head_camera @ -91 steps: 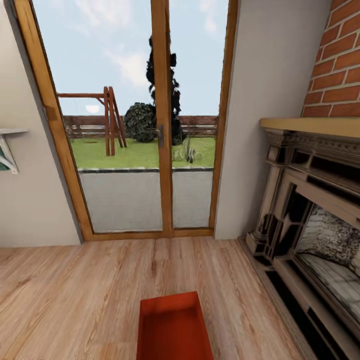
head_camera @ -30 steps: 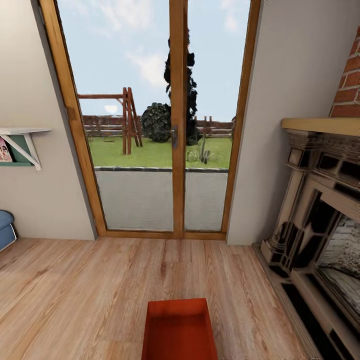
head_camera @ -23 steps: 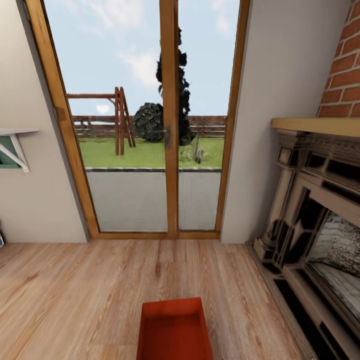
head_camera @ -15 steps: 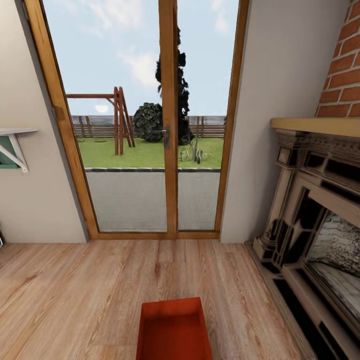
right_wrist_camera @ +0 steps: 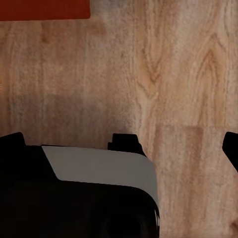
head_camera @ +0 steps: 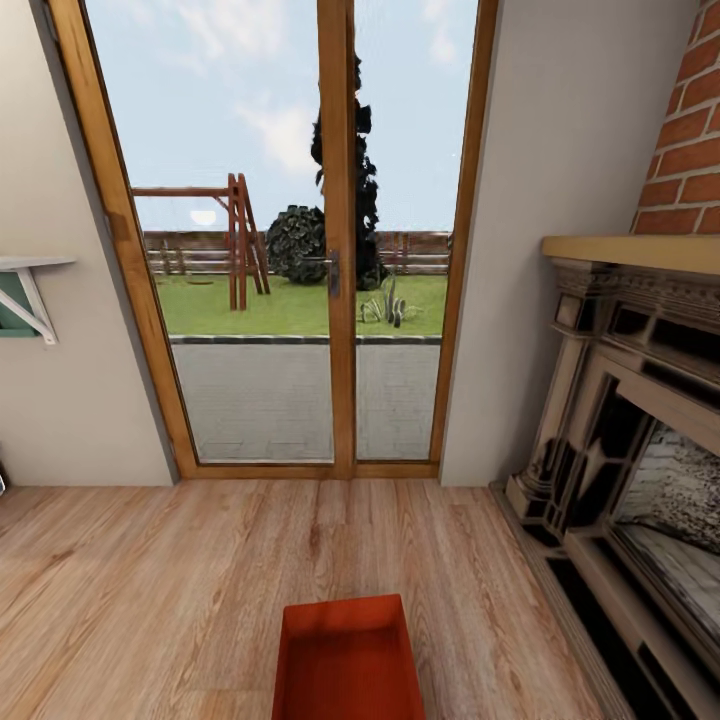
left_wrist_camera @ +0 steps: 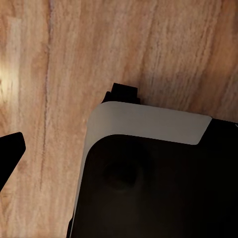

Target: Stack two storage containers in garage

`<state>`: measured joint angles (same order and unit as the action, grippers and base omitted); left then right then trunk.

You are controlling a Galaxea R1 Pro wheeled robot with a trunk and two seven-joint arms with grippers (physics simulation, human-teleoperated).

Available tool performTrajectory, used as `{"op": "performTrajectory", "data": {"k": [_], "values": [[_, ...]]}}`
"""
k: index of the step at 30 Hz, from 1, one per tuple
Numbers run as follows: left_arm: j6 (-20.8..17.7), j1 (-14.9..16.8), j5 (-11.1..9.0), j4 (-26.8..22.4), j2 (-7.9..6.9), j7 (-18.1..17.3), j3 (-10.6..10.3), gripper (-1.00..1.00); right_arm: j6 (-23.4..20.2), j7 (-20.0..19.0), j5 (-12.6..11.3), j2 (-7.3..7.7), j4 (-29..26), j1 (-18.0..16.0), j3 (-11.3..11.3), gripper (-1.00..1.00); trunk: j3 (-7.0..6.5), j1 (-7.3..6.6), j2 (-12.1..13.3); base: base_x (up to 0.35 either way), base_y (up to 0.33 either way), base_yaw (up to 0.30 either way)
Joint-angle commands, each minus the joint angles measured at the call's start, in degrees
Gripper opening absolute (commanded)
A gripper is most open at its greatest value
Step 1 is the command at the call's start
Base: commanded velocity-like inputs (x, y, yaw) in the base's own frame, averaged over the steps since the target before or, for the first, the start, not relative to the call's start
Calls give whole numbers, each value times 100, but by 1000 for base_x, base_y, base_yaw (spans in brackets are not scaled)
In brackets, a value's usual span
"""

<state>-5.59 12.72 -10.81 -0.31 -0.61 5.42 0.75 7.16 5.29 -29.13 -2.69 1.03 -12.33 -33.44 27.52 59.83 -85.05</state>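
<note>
One orange-red storage container (head_camera: 348, 660) sits open-topped on the light wood floor of the living room, at the head view's bottom centre, close in front of me. A corner of it (right_wrist_camera: 44, 9) shows in the right wrist view, well apart from my right gripper (right_wrist_camera: 122, 146). That gripper's black fingertips (right_wrist_camera: 232, 148) stand wide apart over bare planks with nothing between them. In the left wrist view one black fingertip (left_wrist_camera: 10, 151) of the left gripper juts in at the picture's edge over the floor, holding nothing.
A wood-framed glass door (head_camera: 335, 270) stands straight ahead, with a garden behind it. A carved fireplace (head_camera: 620, 440) under red brick lines the right side. A white wall shelf (head_camera: 30, 290) hangs at the left. My white and black base (left_wrist_camera: 148, 173) shows in both wrist views.
About a second ago the whole head view swung slightly right, so the camera moved. Since half a second ago nothing has shifted, and the container lies where it was.
</note>
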Motion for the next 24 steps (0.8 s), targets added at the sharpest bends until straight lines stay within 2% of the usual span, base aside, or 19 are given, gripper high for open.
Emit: {"op": "performTrajectory", "data": {"k": [1,24], "values": [[-21,3,-35,-4,0,12,4,100,23,6,-49,-4,11,-5,-48,100,6,0,-3,0,0,0],[-21,3,-35,-4,1,12,4,100,16,-11,-48,-5,11,-5,-48,100,32,0,-3,0,0,0]]}}
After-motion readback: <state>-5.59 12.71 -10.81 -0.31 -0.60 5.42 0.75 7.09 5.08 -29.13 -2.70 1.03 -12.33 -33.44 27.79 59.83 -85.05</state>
